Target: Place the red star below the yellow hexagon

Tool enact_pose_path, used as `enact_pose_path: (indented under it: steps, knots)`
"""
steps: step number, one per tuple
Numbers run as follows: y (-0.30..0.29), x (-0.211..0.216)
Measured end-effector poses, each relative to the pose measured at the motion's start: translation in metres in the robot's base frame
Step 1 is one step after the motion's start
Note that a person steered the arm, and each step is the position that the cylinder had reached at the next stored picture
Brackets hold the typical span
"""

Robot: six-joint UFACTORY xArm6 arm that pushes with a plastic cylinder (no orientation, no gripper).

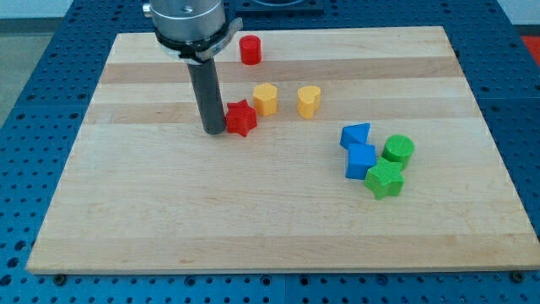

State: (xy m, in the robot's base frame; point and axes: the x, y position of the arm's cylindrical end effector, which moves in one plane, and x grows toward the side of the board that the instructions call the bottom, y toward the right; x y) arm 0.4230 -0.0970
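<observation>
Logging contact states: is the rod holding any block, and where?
Nothing is held. My tip only touches the left side of the red star, beside the yellow hexagon.

The grey metal arm head (187, 21) is cut off by the frame's top edge, so only its lower part shows. The dark rod hides none of the red star-shaped block (241, 117) where my tip (213, 132) meets it. The pale wooden board (169, 211) hides most of the blue perforated table (34, 101), itself cut off at every frame edge.
</observation>
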Motion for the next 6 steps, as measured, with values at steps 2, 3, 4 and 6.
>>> enact_pose_path:
  steps: [2,3,4,6]
  knots:
    - [0.016,0.015]
    - [-0.013,0.013]
    - [-0.051,0.008]
    - [-0.031,-0.024]
